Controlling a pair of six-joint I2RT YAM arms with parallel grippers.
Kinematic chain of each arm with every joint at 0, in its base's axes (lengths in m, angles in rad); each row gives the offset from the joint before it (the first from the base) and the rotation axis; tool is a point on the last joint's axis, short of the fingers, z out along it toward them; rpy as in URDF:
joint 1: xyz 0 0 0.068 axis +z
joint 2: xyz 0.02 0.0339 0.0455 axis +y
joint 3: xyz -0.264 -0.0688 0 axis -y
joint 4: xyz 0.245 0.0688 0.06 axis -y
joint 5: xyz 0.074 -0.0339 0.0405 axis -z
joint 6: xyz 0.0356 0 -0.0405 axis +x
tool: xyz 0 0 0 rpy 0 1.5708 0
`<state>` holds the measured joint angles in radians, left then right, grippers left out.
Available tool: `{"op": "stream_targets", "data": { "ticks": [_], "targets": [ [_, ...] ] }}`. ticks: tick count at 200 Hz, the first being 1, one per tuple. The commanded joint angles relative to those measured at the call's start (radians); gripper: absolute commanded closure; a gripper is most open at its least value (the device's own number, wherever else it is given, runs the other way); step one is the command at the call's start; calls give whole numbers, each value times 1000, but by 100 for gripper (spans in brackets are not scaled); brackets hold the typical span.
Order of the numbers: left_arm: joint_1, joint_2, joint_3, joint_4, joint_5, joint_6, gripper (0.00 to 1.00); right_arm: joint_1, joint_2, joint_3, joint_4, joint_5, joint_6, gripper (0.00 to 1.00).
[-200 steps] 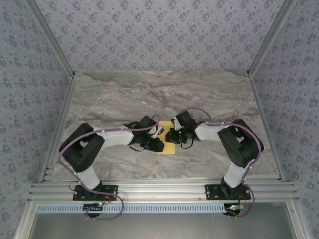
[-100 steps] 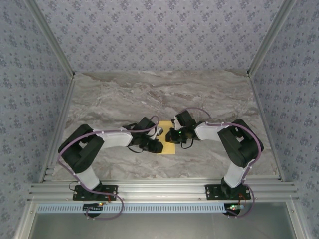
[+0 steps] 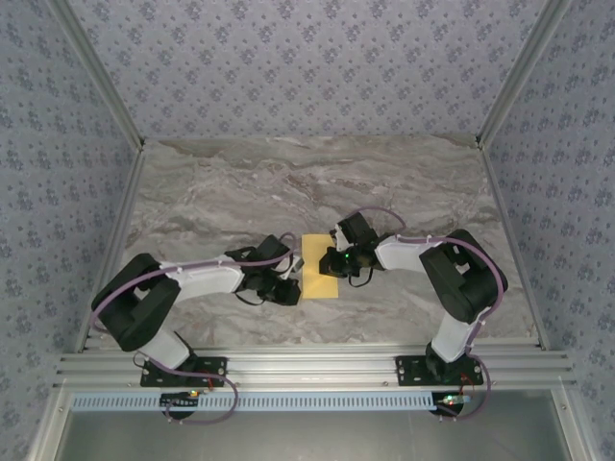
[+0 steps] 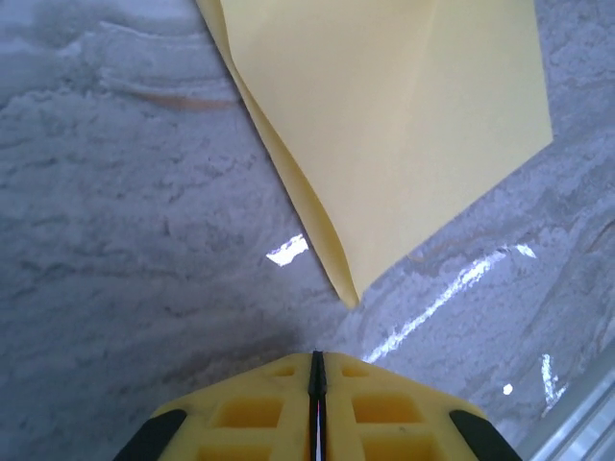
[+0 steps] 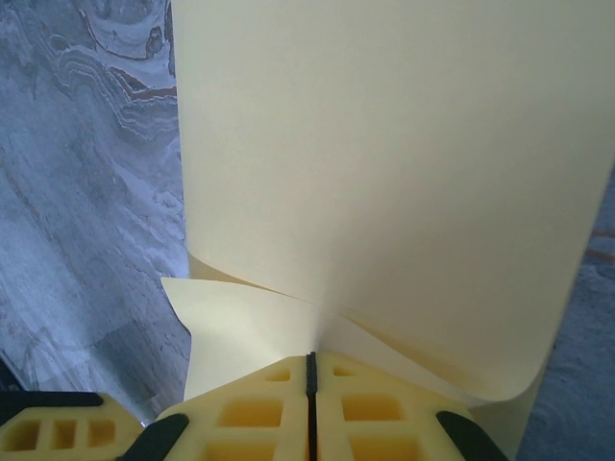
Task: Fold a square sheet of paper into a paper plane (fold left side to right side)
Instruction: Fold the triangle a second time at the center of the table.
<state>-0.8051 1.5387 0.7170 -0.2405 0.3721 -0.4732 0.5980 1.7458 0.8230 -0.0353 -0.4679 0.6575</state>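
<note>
Left gripper [image 3: 290, 286] lies just left of the paper [image 3: 320, 268] from above, right gripper [image 3: 333, 261] on its right edge; the halved rectangle's long axis runs near to far. Left wrist: jaws closed, empty, fold's corner pointing at them. Right wrist: closed jaws press down on the paper. First fold seems made; nose, wings remain.

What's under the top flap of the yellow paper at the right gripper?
A lower layer of the same thin yellow-orange paper sheet peeks out beside the right gripper, on grey marble tabletop. Farther in, the flap hides it.
</note>
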Motion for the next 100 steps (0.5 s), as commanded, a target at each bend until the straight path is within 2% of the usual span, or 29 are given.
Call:
{"op": "stream_targets", "data": {
  "ticks": [1, 35, 100],
  "targets": [
    [4, -56, 31, -29, 16, -2, 90, 0, 34, 0, -79, 43, -20, 91],
    [-9, -33, 66, 65, 94, -17, 85, 0, 32, 1, -79, 41, -20, 91],
    [-13, 136, 132, 67, 46, 12, 82, 2, 25, 0, -72, 27, -20, 91]
  ]
}}
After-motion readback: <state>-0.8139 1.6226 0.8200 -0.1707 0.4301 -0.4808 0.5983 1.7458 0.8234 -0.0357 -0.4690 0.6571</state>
